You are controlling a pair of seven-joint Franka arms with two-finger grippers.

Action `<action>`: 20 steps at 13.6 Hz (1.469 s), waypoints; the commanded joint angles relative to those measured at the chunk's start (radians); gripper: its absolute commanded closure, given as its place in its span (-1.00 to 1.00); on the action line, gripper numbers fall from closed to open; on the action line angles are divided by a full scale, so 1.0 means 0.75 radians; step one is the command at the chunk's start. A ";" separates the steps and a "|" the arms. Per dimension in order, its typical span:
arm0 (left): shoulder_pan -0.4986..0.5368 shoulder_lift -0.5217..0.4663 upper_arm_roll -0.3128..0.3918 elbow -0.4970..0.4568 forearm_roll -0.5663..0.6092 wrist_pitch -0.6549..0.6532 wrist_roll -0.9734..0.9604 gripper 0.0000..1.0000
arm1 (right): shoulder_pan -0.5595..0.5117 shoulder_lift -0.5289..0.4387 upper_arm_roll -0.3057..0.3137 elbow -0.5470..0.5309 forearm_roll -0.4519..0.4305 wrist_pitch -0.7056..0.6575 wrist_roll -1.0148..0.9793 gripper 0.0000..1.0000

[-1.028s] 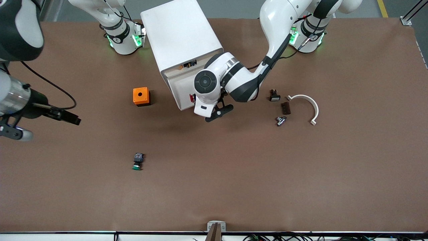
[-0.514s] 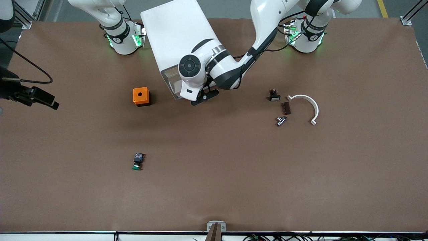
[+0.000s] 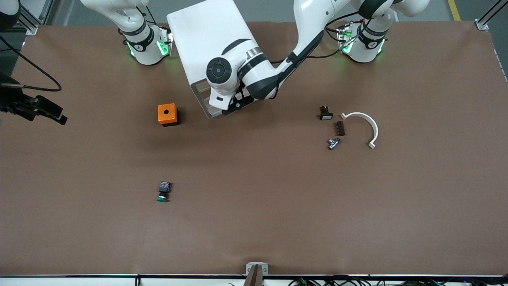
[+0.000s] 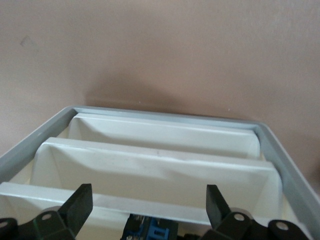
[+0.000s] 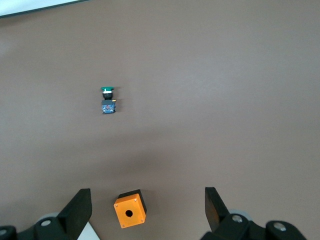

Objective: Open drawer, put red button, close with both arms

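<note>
We press our wide-open, empty left gripper [image 4: 145, 210] against the drawer [image 4: 155, 167] fronts of the white cabinet [image 3: 214, 43], red button unseen, open right gripper [image 5: 145, 210] waiting high above the orange box [image 5: 130, 208].

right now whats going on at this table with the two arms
The left gripper, fingers open and empty, is at the stacked fronts of the white boxy cabinet, where the drawer looks pushed in. The red button isn't visible. The right gripper hangs open above the orange box with a round hole and the green-capped switch.
</note>
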 commanded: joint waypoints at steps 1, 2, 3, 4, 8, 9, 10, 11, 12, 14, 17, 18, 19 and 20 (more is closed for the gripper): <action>0.110 -0.086 0.006 -0.007 0.002 -0.006 -0.010 -0.99 | -0.023 -0.035 0.011 -0.028 -0.053 0.023 -0.093 -1.00; 0.165 -0.123 0.024 -0.007 0.021 -0.006 0.000 -0.99 | -0.029 -0.035 0.011 -0.022 -0.051 0.025 -0.108 -1.00; 0.218 -0.178 0.025 -0.011 0.088 -0.014 0.010 -0.99 | -0.035 -0.035 0.013 -0.020 -0.051 0.023 -0.108 -1.00; 0.265 -0.215 0.025 -0.011 0.139 -0.038 0.051 -0.99 | -0.039 -0.033 0.013 -0.007 -0.051 0.023 -0.108 -1.00; 0.419 -0.340 0.027 -0.011 0.182 -0.194 0.276 -0.99 | -0.043 -0.025 0.011 0.036 -0.047 0.015 -0.110 -1.00; 0.484 -0.391 0.021 -0.013 0.199 -0.235 0.361 -0.99 | -0.039 -0.025 0.009 0.034 -0.051 0.017 -0.108 -1.00; 0.525 -0.446 0.017 -0.013 0.197 -0.265 0.445 -0.99 | -0.039 -0.025 0.007 0.030 -0.053 0.021 -0.108 -1.00; 0.568 -0.491 0.017 -0.013 0.197 -0.296 0.529 -0.99 | -0.039 -0.025 0.007 0.028 -0.056 0.023 -0.110 -1.00; 0.629 -0.538 0.017 -0.013 0.197 -0.343 0.631 -0.99 | -0.039 -0.025 0.007 0.030 -0.058 0.023 -0.110 -1.00; 0.744 -0.612 0.017 -0.013 0.195 -0.404 0.809 -0.99 | -0.043 -0.027 0.007 0.019 -0.060 0.023 -0.108 -1.00; 0.921 -0.704 0.016 -0.015 0.191 -0.535 1.034 -0.99 | -0.074 -0.025 0.013 0.021 -0.056 0.017 -0.112 -1.00; 0.989 -0.725 0.012 -0.017 0.195 -0.568 1.130 -0.99 | -0.088 -0.025 0.027 0.023 -0.052 0.015 -0.112 -1.00; 1.044 -0.741 0.014 -0.017 0.193 -0.570 1.243 -0.99 | -0.088 -0.025 0.029 0.023 -0.049 0.013 -0.112 -1.00; 1.087 -0.780 0.016 -0.043 0.193 -0.568 1.349 -0.99 | -0.084 -0.025 0.027 0.023 -0.049 0.010 -0.116 -1.00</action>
